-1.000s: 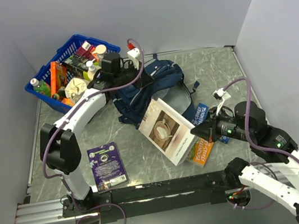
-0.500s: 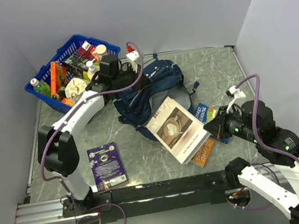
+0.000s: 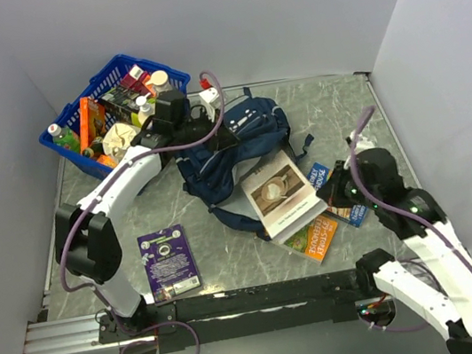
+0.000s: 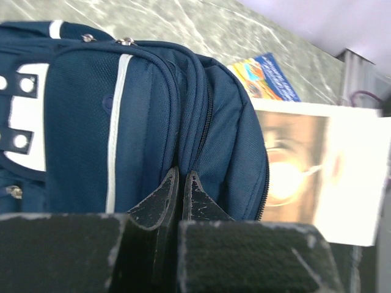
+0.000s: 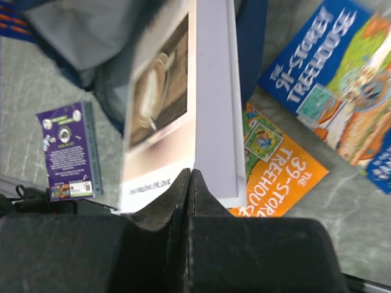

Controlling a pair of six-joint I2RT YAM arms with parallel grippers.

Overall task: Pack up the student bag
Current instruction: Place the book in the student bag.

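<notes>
Student bag (image 4: pixel 146 110) pinched at zip by left pincer (image 4: pixel 181 178); right pincer (image 5: pixel 190 177) grips coffee-cover book (image 5: pixel 160 97), now lowered against bag; insertion likely next.

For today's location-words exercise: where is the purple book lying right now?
In the top view, the purple book lies flat near-left, just right of the left arm's base, apart from the student bag.

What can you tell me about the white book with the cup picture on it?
The white paperback book with a cup photo has a glossy cover and a thick pale page block. It is closed and tilted, its far end reaching the navy blue fabric backpack, partly over the orange paperback book. The right tool is shut on its near edge.
</notes>
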